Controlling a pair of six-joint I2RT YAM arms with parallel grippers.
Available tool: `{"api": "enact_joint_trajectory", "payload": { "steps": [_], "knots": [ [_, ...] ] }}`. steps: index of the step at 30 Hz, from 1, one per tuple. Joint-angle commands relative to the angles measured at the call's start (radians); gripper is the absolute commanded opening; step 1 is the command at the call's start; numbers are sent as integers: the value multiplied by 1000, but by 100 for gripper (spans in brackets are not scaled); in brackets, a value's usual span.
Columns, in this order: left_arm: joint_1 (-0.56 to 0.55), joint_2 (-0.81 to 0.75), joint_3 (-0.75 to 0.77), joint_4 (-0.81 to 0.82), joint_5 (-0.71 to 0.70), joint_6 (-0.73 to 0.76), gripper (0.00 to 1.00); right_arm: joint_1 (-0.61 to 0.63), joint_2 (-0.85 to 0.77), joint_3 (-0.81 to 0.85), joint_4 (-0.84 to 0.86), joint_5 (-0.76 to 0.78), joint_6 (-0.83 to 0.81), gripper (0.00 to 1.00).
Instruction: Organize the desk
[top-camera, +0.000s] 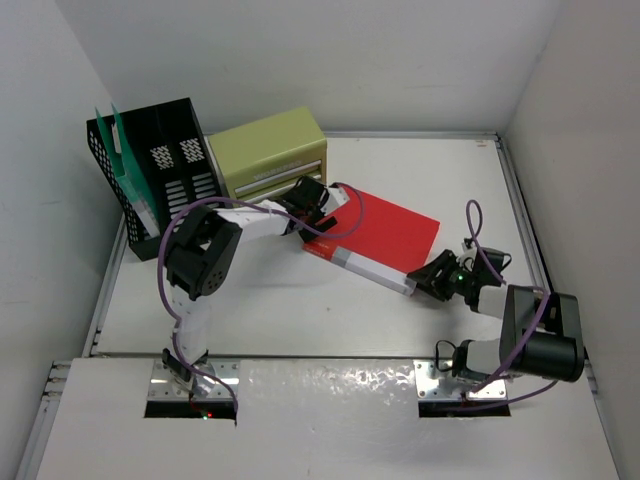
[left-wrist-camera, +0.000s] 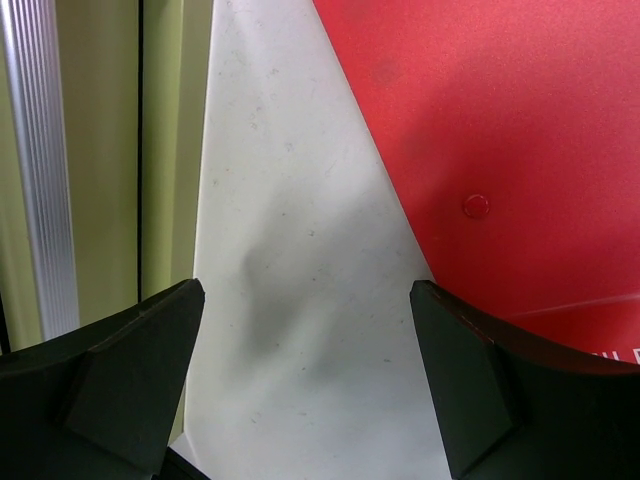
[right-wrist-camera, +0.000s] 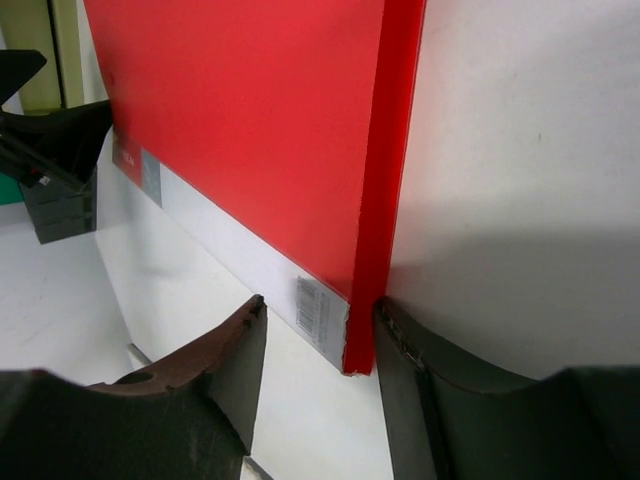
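Dark fingers (right-wrist-camera: 210, 380) of my right pincer (right-wrist-camera: 318, 303) stand on either side of the near corner of a red folder (right-wrist-camera: 250, 130). One finger looks to touch the folder's narrow red edge. The other stands a little off its white strip, beside a barcode label (right-wrist-camera: 312, 300). The jaws are about half shut, and I cannot tell whether they pinch the corner. The folder lies on the desk (right-wrist-camera: 520, 150), a white tabletop walled in white, between the middle and the right side.

My left pincer (left-wrist-camera: 307, 290) hangs at the folder's near-left corner, jaws wide, with only bare desk between them. One finger is over the folder's edge, the other over the front of an olive drawer box (left-wrist-camera: 100, 150). That box sits at the back of the desk. A black file rack (top-camera: 160, 170) stands just beside it on the left, holding green folders (top-camera: 118, 140).
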Motion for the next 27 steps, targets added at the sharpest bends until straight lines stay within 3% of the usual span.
{"api": "enact_joint_trajectory", "payload": {
  "steps": [1,3,12,16,18,20,21,27],
  "knots": [
    [-31,27,13,-8,73,-13,85,11,69,16,57,15,-30,46],
    [-31,25,11,-8,75,-10,85,11,97,13,93,9,-23,39],
    [-36,28,19,-6,78,-1,85,22,24,22,11,80,-76,38],
    [-48,25,15,-6,70,7,85,25,91,49,69,23,-25,36],
    [-56,10,-2,1,70,18,85,41,123,54,131,-2,8,28],
    [-71,-15,-16,9,73,33,85,60,155,71,140,0,25,6],
    [-79,-24,-27,9,72,36,85,68,158,77,121,4,26,0],
    [-197,-228,-62,-57,36,84,88,69,47,134,-21,35,17,0]
  ]
}}
